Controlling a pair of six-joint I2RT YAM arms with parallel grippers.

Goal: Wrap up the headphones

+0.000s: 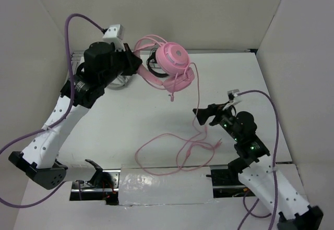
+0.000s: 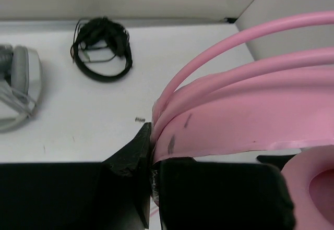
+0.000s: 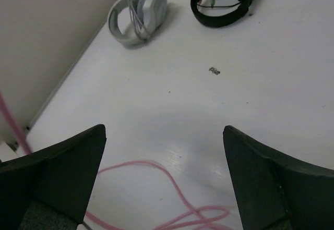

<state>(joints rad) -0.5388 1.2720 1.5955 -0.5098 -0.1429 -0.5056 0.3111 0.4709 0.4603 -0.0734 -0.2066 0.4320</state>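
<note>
The pink headphones are held up above the back of the table. My left gripper is shut on their pink headband, which fills the left wrist view between the black fingers; an earcup shows at the lower right. The thin pink cable hangs down from the headphones and lies in loose loops on the table. My right gripper is open and empty, well above the table beside the cable. In the right wrist view the cable loops lie below the spread fingers.
Grey-white headphones and black headphones lie at the back of the table; they also show in the left wrist view, grey-white and black. White walls close in the table on three sides. A taped strip runs along the front edge.
</note>
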